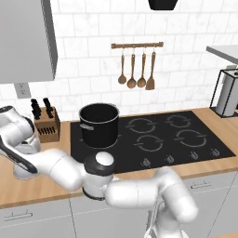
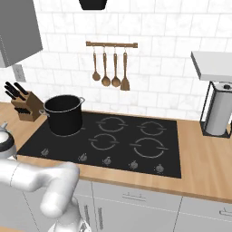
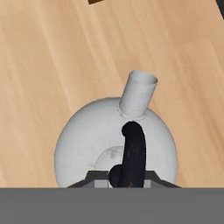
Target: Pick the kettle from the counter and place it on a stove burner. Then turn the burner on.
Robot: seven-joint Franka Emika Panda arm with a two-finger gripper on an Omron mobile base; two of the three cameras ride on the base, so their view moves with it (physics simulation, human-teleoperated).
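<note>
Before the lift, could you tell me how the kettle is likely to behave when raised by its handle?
The kettle looks rigid and squat, so probably stable on the counter. Hung from its thin arched handle, it may swing; the spout might tip it slightly.

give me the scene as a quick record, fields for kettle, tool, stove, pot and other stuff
kettle: silver-grey kettle on the wood counter, left of the stove; black arched handle, spout pointing to the top of the hand view
tool: directly over the kettle's handle, very close; fingertips visible, spread open
stove: black glass cooktop with five ring burners; four bare
pot: large black pot on the rear left burner
other: knife block, hanging wooden utensils, paper towel holder
</note>
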